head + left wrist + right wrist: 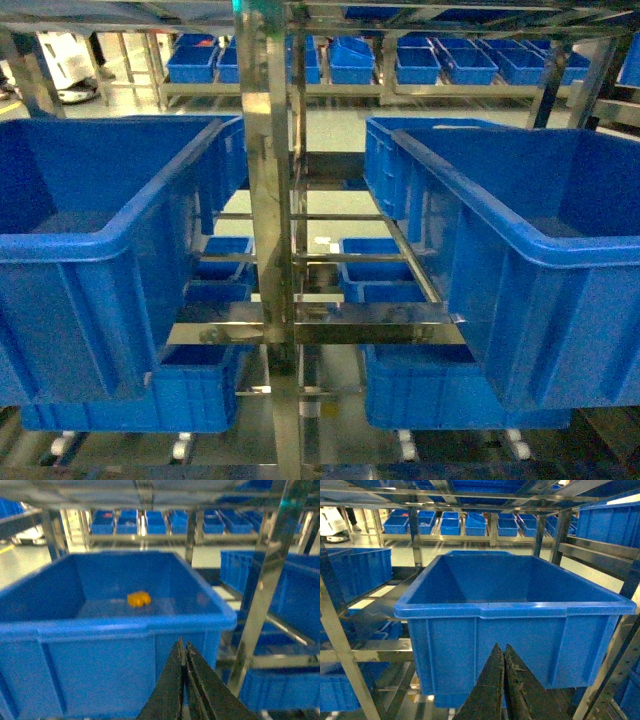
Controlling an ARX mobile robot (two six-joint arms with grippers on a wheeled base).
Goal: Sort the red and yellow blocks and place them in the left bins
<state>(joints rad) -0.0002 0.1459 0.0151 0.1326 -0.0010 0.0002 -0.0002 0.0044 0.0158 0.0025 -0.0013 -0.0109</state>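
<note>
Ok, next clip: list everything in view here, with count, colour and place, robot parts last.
left bin: one, blue, left shelf, front.
yellow block: one, orange-yellow, on that bin's floor.
right bin: one, blue, right shelf; interior looks bare in the wrist view.
rack: one, shiny metal, central post between the bins.
lower crates: several, blue, on tiers below.
far crates: a row, blue, on background shelving.
red block: none visible.
left gripper: black, shut, before the left bin.
right gripper: black, shut, before the right bin.
</note>
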